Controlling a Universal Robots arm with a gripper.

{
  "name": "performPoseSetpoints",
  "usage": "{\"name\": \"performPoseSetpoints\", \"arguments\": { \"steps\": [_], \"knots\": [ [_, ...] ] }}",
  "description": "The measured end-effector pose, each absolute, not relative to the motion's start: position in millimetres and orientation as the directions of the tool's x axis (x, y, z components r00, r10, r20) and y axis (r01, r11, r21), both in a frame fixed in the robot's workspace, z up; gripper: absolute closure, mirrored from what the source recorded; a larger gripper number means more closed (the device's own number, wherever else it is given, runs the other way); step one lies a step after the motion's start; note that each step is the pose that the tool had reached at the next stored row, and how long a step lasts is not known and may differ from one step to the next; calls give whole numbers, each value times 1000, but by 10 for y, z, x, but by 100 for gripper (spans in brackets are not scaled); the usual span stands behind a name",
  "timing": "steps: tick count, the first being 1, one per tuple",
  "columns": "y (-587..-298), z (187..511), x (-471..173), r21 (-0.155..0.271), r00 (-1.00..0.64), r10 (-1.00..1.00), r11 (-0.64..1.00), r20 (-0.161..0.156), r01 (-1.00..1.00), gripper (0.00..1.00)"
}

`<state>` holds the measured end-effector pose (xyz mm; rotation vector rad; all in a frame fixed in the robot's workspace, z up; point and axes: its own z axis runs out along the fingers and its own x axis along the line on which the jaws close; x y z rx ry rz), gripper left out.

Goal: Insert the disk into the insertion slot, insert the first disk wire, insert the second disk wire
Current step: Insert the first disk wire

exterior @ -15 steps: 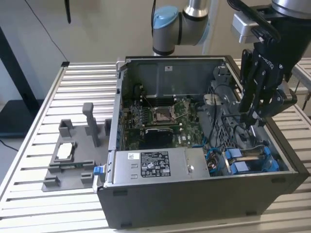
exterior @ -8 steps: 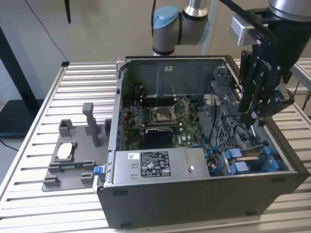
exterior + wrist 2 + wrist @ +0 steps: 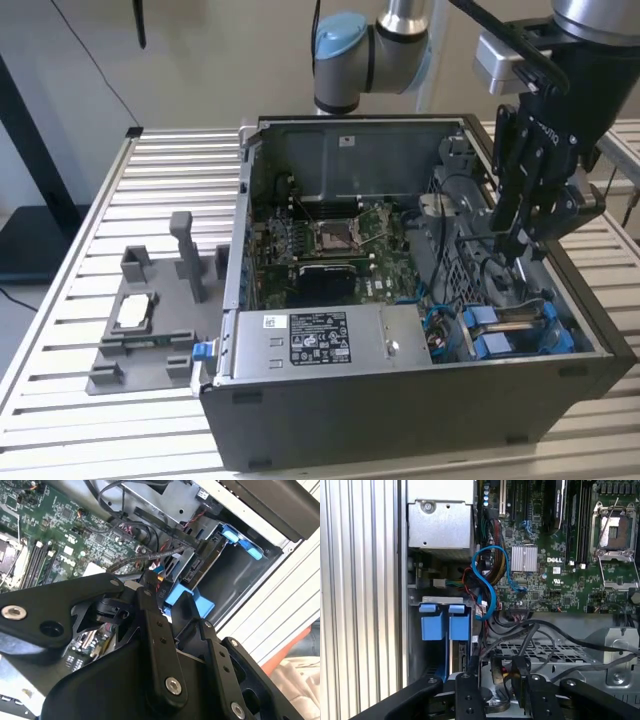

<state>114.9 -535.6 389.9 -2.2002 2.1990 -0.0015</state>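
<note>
Work area: open computer case (image 3: 400,420) on the slatted tabletop (image 3: 90,200), with the motherboard (image 3: 330,240) exposed.
Insertion slot (image 3: 495,340): near corner of the case at the exterior view's right, marked by blue rails and tabs, just beside the power-supply box (image 3: 320,340).
Disk (image 3: 204,560): appears to be seated in the slot. In the second wrist view its dark connector end stands between the blue carrier parts.
Step 1, disk insertion: judged complete.
End effector (image 3: 518,248): lowered inside the case over the perforated drive cage, near the far side of the slot and close to the disk's connector end.
End effector state: cannot tell whether it is released or clenched on anything.
Wires: a bundle of dark cables (image 3: 545,630) and a red-and-yellow lead (image 3: 506,670) lie right at the end effector.
Steps 2 and 3, disk wires: seating at the disk cannot be confirmed. Both are judged outstanding, with the first apparently in hand.
Off-case item: grey fixture (image 3: 140,345) on the tabletop at the exterior view's left, well apart from the work.
</note>
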Motion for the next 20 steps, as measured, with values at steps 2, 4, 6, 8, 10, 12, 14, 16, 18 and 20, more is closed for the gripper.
{"name": "performPoseSetpoints", "arguments": {
  "steps": [2, 4, 6, 8, 10, 12, 14, 16, 18, 20],
  "knots": [
    [-5356, 3897, 1152, -23, 1, -1000, 0, -21, -1000, 60],
    [-5356, 3895, 1152, -23, 1, -1000, 0, -21, -1000, 60],
    [-5356, 3895, 1152, -22, 1, -1000, 0, -21, -1000, 60],
    [-5356, 3894, 1153, -23, 1, -1000, 0, -21, -1000, 60],
    [-5356, 3893, 1153, -23, 1, -1000, 0, -21, -1000, 60],
    [-5356, 3893, 1152, -23, 1, -1000, 0, -21, -1000, 60],
    [-5356, 3893, 1152, -23, 1, -1000, 0, -21, -1000, 69],
    [-5356, 3892, 1153, -23, 1, -1000, 0, -21, -1000, 75],
    [-5356, 3892, 1153, -23, 1, -1000, 0, -21, -1000, 81],
    [-5356, 3891, 1152, -23, 1, -1000, 0, -21, -1000, 81]
  ]
}}
